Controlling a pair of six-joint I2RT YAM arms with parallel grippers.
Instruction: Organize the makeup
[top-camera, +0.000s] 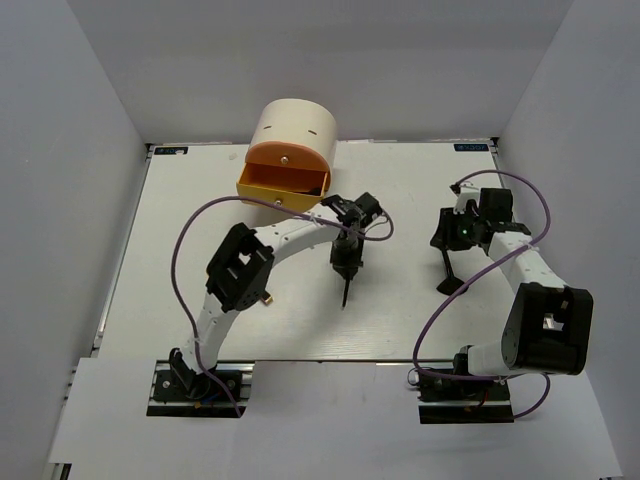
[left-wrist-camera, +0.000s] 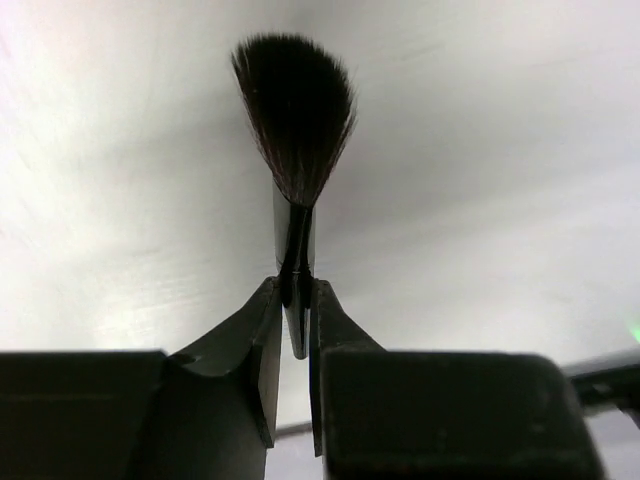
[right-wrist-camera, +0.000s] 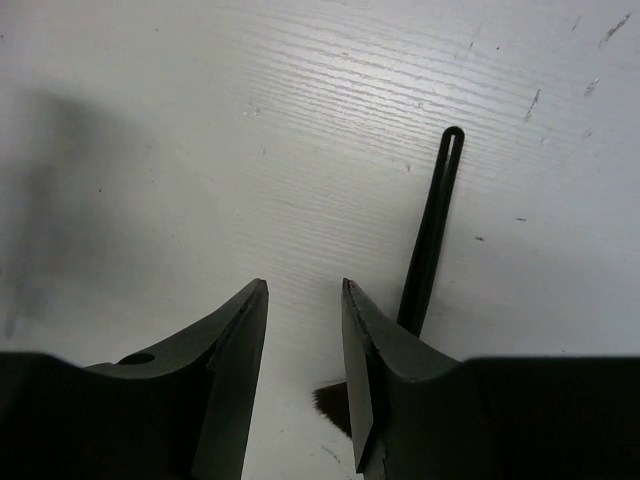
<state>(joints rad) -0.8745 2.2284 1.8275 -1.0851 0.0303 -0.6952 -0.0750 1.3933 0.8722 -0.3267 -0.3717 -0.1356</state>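
While the left gripper (left-wrist-camera: 295, 290) is clamping the handle of 1 black brush (left-wrist-camera: 296, 110) over the middle of the tabletop (top-camera: 200, 220), the right gripper (right-wrist-camera: 305, 288) is hovering with jaws apart just beside another thin brush (right-wrist-camera: 430, 230) lying on the right side; the cream box (top-camera: 292, 125) is standing at the far edge.

Cream box (top-camera: 292, 125), orange drawer (top-camera: 283, 183) open (far table edge), left gripper (top-camera: 345, 264) holding a brush (top-camera: 344, 292), right gripper (top-camera: 446, 245) over a second brush (top-camera: 447, 278)
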